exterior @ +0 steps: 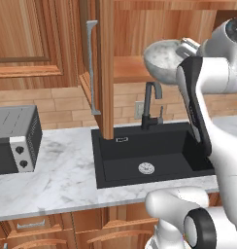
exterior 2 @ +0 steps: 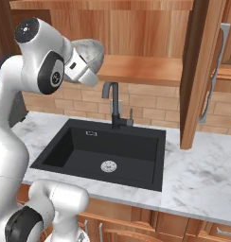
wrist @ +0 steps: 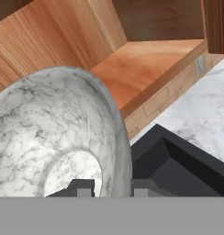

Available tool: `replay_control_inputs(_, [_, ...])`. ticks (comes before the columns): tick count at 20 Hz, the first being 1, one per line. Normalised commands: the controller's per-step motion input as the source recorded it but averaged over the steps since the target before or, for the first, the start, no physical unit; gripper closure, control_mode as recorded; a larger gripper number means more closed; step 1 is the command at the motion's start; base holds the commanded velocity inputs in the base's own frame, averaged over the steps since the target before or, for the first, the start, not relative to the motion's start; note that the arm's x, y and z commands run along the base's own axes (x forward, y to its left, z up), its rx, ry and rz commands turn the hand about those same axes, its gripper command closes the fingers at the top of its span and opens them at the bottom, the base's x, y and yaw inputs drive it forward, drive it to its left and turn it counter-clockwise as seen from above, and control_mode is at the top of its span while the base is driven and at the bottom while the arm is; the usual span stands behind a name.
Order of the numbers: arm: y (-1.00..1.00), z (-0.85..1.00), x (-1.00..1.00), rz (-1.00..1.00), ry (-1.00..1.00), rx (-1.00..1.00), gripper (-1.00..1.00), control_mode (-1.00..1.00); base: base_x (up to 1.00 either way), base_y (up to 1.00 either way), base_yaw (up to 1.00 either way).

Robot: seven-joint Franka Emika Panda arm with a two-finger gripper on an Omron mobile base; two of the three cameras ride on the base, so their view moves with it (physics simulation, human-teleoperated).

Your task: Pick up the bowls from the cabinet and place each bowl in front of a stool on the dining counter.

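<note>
Bowl (exterior: 163, 59): held up in the air by the gripper (wrist: 113, 186), in front of the open cabinet (exterior 2: 136, 42) and above the sink (exterior 2: 108, 151). The bowl's rim sits between the two gripper fingers.
Cabinet shelf (exterior 2: 141, 68): behind the bowl, up on the wall over the sink.
Cabinet door (exterior: 107, 68): swung open, sticking out over the counter (exterior: 57, 175), with its handle (exterior: 93, 68) on the side away from the sink.
Tap (exterior: 150, 104): at the back of the sink, under the shelf.
Sink: set into the counter, below the bowl.
Toaster oven (exterior: 16, 138): on the counter, well to the left of the sink.
Drawers (exterior: 52, 226): under the counter.
</note>
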Motion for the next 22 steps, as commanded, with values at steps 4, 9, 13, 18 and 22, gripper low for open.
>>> replay_control_inputs(4, [0.0,-0.08,-0.92,0.01,-0.01,0.05,1.0,-1.0,0.0,0.0,0.0])
replay_control_inputs(9, [0.0,0.0,-0.6,0.01,0.0,0.03,1.0,-1.0,0.0,0.0,0.0])
replay_control_inputs(13, [0.0,-0.04,-0.4,0.04,0.0,0.0,1.0,1.0,-0.11,0.0,0.02])
replay_control_inputs(18, [0.0,0.0,0.0,0.0,0.0,0.0,1.0,1.0,-0.66,0.0,0.09])
replay_control_inputs(22, [0.0,0.0,0.0,0.0,0.0,0.0,1.0,1.0,-0.92,0.0,0.09])
